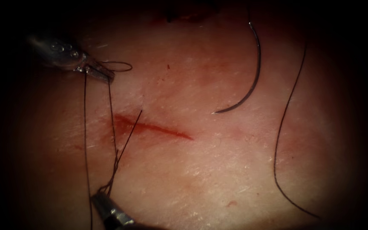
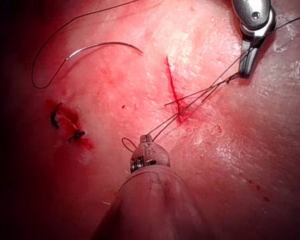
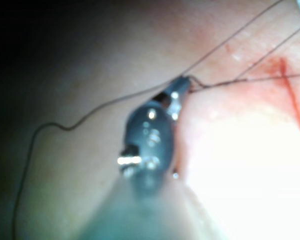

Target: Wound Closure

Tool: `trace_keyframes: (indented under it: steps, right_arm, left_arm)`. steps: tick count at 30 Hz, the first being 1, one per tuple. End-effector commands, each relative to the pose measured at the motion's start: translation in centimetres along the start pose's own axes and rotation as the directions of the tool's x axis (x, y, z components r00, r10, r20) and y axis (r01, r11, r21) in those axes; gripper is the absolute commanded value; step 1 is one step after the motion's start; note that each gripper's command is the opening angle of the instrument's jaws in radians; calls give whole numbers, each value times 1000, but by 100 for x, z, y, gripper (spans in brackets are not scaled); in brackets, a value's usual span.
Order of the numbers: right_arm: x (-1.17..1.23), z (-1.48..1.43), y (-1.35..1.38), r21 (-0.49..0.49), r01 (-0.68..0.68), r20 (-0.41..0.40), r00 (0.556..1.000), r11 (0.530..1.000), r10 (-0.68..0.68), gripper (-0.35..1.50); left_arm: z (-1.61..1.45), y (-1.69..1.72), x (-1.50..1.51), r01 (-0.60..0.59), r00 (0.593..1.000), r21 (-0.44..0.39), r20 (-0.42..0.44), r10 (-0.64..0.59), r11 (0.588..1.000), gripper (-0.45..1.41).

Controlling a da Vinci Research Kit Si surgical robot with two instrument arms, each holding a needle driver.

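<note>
Endoscope view: the left tool [image 1: 101, 73] is pinching the thread [image 1: 112, 123] above the cut's [image 1: 158, 127] left end, and the right tool [image 1: 99, 196] is clamping the twisted strands below it. The needle [image 1: 257, 64] is lying loose on the tissue [image 1: 218, 170], right of the cut, not in it.

Left wrist view: the left tool [image 2: 146, 140] is gripping thread beside a small loop.

Right wrist view: the right tool [image 3: 182, 85] is nipping thread [image 3: 115, 102].

The thread is looking fine, limp and slippery (likely fraying if crushed). The needle seems stiff and light, best gripped mid-curve, sparing its tip.
</note>
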Motion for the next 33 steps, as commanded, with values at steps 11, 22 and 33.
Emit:
trace_keyframes:
  steps: [11,22,33]
  right_arm:
    - [-1,-12,-16,12,1,3,1000,1000,-2,-35]
    - [3,-15,-26,30,36,7,999,999,-36,-35]
    - [5,-18,-58,91,71,23,997,993,-73,-35]
  left_arm:
    - [16,-50,7,78,996,128,-45,-73,989,-45]
    - [21,-98,8,136,990,281,-10,-139,950,-45]
    - [23,-132,9,136,987,376,30,-159,917,-45]
